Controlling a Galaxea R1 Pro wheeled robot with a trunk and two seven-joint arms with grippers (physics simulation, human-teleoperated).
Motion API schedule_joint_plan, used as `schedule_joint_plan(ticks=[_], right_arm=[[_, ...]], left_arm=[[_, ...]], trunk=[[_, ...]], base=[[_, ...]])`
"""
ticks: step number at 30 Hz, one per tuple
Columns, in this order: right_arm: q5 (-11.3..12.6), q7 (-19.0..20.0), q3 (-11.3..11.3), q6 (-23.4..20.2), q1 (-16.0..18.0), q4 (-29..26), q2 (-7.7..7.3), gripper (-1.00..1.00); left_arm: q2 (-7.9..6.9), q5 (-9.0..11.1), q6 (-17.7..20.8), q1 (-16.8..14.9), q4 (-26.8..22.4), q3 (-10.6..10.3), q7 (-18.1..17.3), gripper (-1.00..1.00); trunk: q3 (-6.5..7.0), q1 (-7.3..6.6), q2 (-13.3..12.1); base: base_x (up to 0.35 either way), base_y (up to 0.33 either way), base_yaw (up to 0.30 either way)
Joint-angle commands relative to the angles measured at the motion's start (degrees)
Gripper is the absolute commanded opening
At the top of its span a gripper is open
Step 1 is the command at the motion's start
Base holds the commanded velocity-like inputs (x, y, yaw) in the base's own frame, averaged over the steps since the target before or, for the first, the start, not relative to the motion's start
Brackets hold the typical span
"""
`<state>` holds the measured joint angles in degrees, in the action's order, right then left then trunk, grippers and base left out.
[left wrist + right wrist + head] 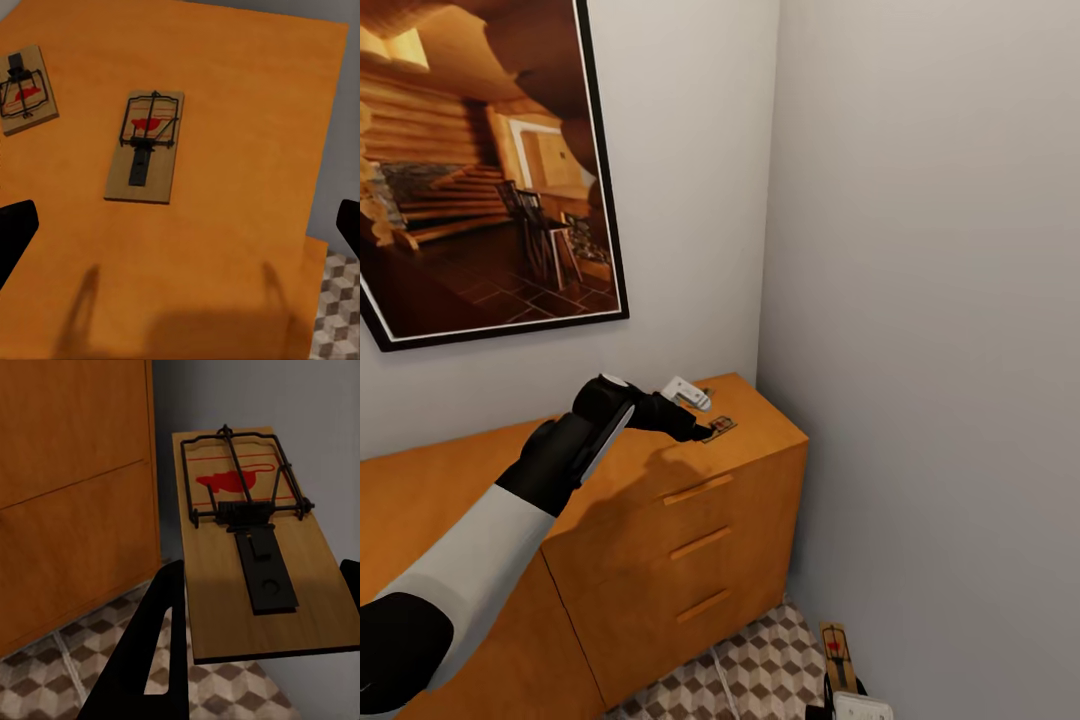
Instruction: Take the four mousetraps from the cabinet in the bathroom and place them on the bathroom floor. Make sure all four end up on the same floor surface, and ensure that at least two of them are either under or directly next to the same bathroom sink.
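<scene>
We hover the left tool (pixel 180 225), fingers spread wide, over a mousetrap (pixel 145 146) lying flat on the cabinet (pixel 690 520) worktop, a second mousetrap (pixel 25 90) beside it. The right tool (pixel 255 637) holds a third mousetrap (pixel 251 551) low over the bathroom floor (pixel 760 670). Risk: a shallow pinch (the plate is thin) slides the trap off the edge.

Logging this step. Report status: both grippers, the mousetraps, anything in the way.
Left gripper open over a mousetrap on the cabinet top; another trap beside. Right gripper shut on a third mousetrap, low above the floor. No obstruction seen.
</scene>
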<state>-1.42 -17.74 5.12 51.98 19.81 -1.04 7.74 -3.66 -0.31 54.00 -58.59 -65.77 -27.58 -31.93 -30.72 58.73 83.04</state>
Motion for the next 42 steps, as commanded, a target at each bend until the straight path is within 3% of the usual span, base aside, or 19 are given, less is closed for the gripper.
schedule_joint_plan(ticks=[1, 8, 15, 28, 42], right_arm=[[-0.1, -0.6, 0.5, 0.1, 0.0, 0.0, 0.04, -1.00], [-0.1, -0.6, 0.4, 0.1, 0.0, 0.0, 0.03, -1.00], [-0.1, -0.6, 0.4, 0.1, 0.0, 0.0, 0.00, -1.00], [-0.1, -0.6, 0.5, 0.1, 0.0, 0.0, 0.02, -1.00], [-0.1, -0.6, 0.4, 0.1, 0.0, 0.0, -0.01, -1.00]], left_arm=[[-0.04, 0.0, 0.2, -0.1, -0.1, -0.1, -0.1, 1.00], [-0.05, 0.0, 0.2, -0.1, 0.1, -0.4, -0.1, 1.00], [-0.03, 0.0, 0.2, -0.1, 0.8, -3.6, -0.1, 1.00], [0.14, 0.0, 0.2, -0.1, 1.3, -5.8, -0.1, 1.00], [0.14, 0.0, 0.2, -0.1, 1.3, -6.3, -0.1, 1.00]], trunk=[[-0.11, 0.00, 0.0], [-0.19, 0.00, 0.0], [-0.20, 0.00, 0.0], [-0.20, 0.00, 0.0], [-0.20, 0.00, 0.0]], base=[[0.015, 0.000, 0.000], [0.139, 0.092, 0.000], [0.117, 0.069, 0.000], [0.006, 0.003, 0.000], [0.000, 0.000, 0.000]])
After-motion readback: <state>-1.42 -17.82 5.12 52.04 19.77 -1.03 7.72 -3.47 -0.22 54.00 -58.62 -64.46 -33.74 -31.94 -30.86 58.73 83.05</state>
